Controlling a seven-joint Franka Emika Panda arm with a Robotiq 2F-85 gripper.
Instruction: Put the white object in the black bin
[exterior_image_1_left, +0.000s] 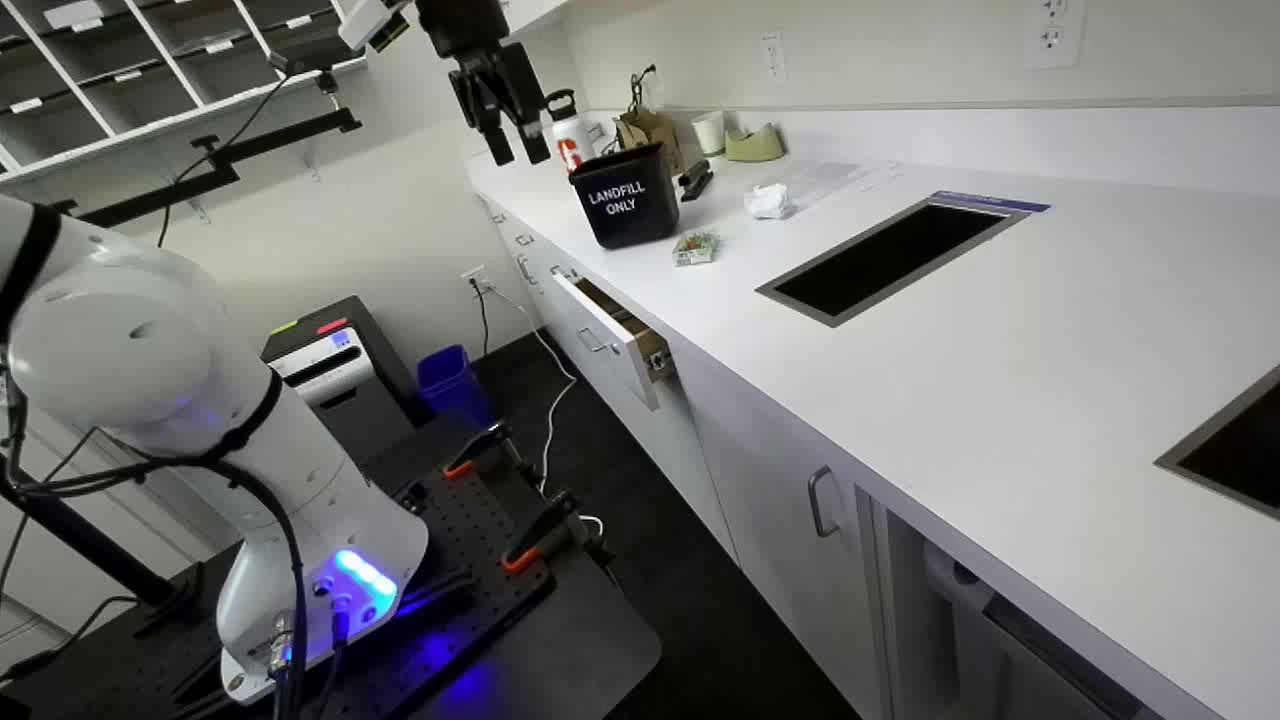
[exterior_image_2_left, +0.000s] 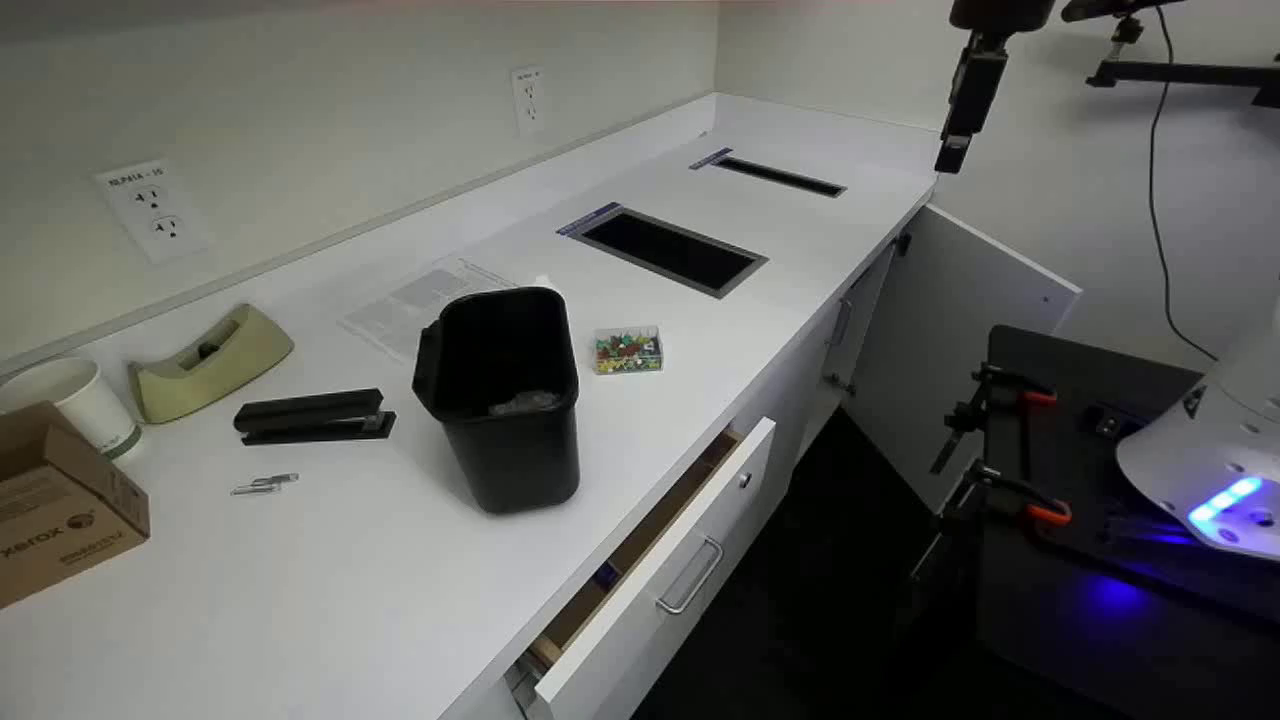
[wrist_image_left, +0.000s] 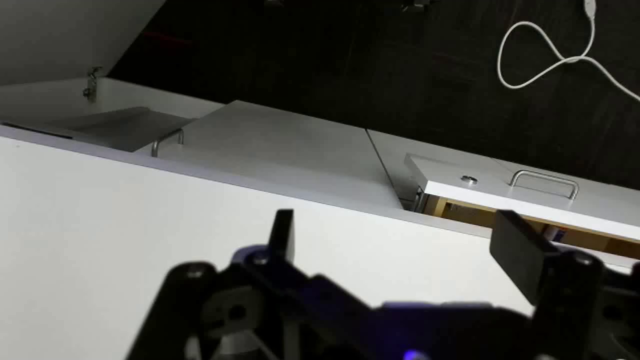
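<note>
The white object is a crumpled white piece (exterior_image_1_left: 768, 201) on the countertop, to the right of the bin in an exterior view. In an exterior view only a small white tip (exterior_image_2_left: 543, 281) shows behind the bin's rim. The black bin (exterior_image_1_left: 625, 200), printed "LANDFILL ONLY", stands upright on the counter; it also shows in an exterior view (exterior_image_2_left: 515, 440), with something clear inside. My gripper (exterior_image_1_left: 520, 158) is raised above the counter level, apart from both; it also shows in an exterior view (exterior_image_2_left: 952, 155). In the wrist view my gripper (wrist_image_left: 392, 220) is open with nothing between its fingers.
A box of colored pins (exterior_image_2_left: 628, 350), a stapler (exterior_image_2_left: 315, 416), a tape dispenser (exterior_image_2_left: 210, 365), a cup (exterior_image_2_left: 75, 400) and a cardboard box (exterior_image_2_left: 65, 500) are on the counter. Dark countertop cut-outs (exterior_image_1_left: 900, 255) lie beyond. A drawer (exterior_image_2_left: 660, 590) stands open below the counter edge.
</note>
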